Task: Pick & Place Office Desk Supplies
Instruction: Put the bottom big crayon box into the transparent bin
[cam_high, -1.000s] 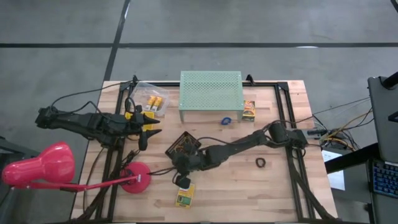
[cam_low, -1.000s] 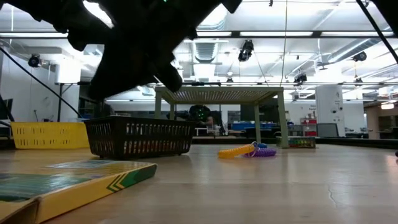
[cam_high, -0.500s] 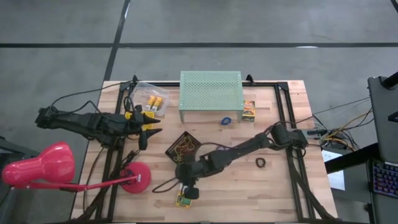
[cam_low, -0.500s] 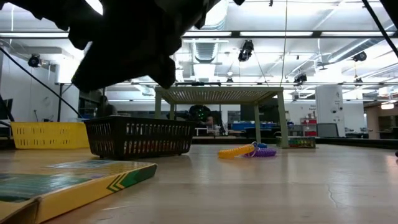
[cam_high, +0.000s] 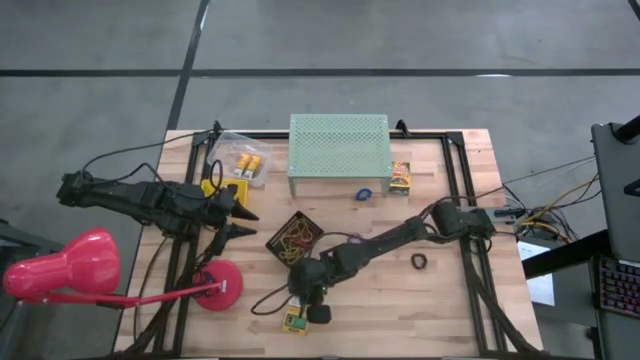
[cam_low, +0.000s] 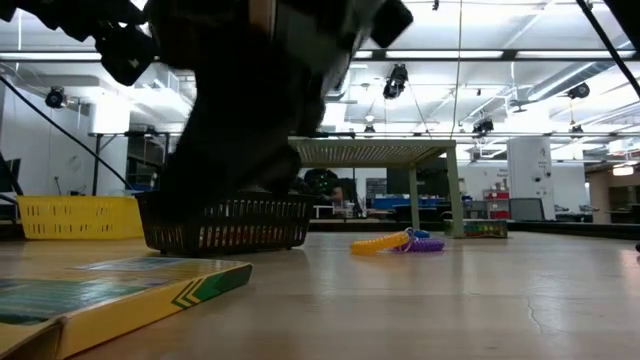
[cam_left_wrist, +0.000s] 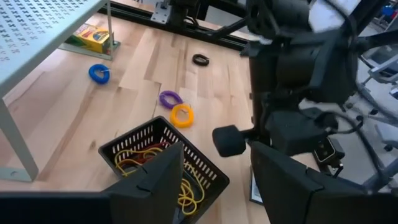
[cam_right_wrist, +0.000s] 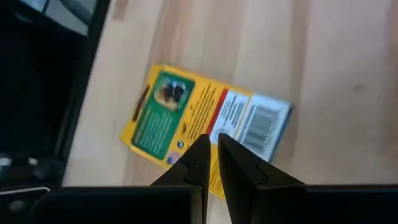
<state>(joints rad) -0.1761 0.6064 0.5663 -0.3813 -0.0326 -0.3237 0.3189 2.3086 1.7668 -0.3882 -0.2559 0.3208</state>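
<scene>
A flat yellow-and-green printed box (cam_right_wrist: 205, 127) lies on the wood near the table's near edge (cam_high: 293, 322); it also shows at the low view's left (cam_low: 100, 290). My right gripper (cam_right_wrist: 212, 160) stands over it, shut and slanting down (cam_high: 302, 305), and I see no touch. A black mesh basket (cam_high: 295, 235) holds red and yellow rubber bands. My left gripper (cam_left_wrist: 217, 186) waits open at the table's left (cam_high: 238, 214), aimed at the basket (cam_left_wrist: 165, 158). Purple (cam_left_wrist: 169, 98) and orange (cam_left_wrist: 181, 114) rings lie beside the basket.
The mint-green stand (cam_high: 338, 145) is at the far middle, with a blue ring (cam_high: 364, 194) and a small box (cam_high: 400, 178) by it. A black ring (cam_high: 419, 261) lies on the near side of my right arm. The pink lamp's base (cam_high: 218, 288) and a clear bin of boxes (cam_high: 240, 162) are on the left.
My right gripper has gone from beside the basket toward the table's near edge and down, ending over the flat box, and its wrist has turned on the way. My left gripper has stayed in place but swung its fingers round toward the basket.
</scene>
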